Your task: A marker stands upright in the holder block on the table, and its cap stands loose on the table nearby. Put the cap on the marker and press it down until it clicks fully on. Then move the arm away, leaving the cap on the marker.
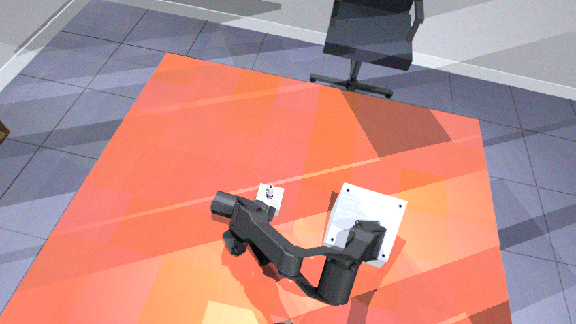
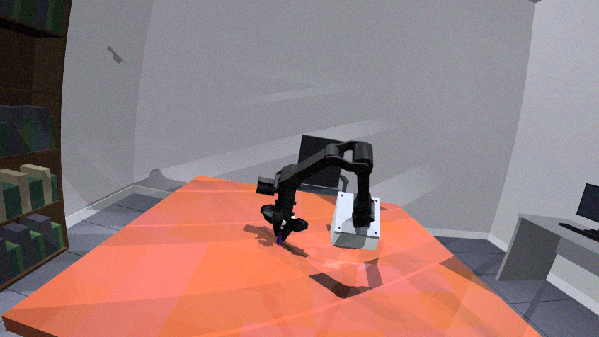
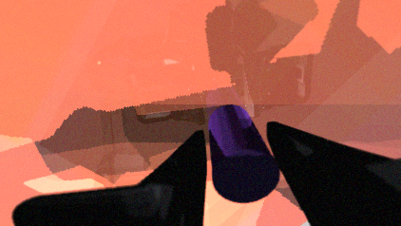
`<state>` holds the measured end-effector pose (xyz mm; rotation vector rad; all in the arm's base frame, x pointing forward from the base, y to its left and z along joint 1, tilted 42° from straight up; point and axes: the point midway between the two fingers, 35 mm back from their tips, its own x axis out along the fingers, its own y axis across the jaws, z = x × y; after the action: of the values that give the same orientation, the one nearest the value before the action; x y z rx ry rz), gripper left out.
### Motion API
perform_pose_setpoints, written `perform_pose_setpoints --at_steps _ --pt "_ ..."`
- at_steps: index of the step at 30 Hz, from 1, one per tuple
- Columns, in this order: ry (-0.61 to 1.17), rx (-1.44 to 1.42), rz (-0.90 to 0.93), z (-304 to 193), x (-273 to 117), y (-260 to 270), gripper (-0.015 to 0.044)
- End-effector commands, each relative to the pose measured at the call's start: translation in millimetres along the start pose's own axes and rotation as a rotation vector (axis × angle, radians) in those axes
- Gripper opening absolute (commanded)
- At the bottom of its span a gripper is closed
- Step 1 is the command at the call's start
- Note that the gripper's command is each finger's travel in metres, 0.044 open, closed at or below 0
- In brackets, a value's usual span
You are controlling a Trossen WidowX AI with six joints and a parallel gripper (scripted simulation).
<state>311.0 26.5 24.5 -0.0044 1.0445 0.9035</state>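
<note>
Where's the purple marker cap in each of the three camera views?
Top: hidden under the arm.
Exterior: purple cap below the gripper, centre, on the table.
Wrist: cap between the fingers, lower centre.
Shared landmark: the gripper's black fingers around the cap.

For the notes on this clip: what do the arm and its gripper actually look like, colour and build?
The arm is dark charcoal grey throughout, with blocky, angular links joined by rounded cylindrical housings. It rises from a white box base with small dark dots at its corners. No cables or markings show. The gripper has two matte black fingers that taper to points in the wrist view.
</note>
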Motion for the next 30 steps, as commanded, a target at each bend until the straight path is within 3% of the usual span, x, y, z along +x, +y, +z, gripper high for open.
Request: perform_pose_setpoints --at_steps 1,8,11,30 --pt "-0.002 0.006 0.006 -0.9 1.4 1.3 0.0118" --pt "-0.002 0.006 0.006 -0.9 1.4 0.2 0.0071" --pt "-0.002 0.006 0.005 -0.8 -2.5 -0.3 0.0" --pt "0.0 0.006 0.004 -1.0 -55.0 -1.0 0.0"
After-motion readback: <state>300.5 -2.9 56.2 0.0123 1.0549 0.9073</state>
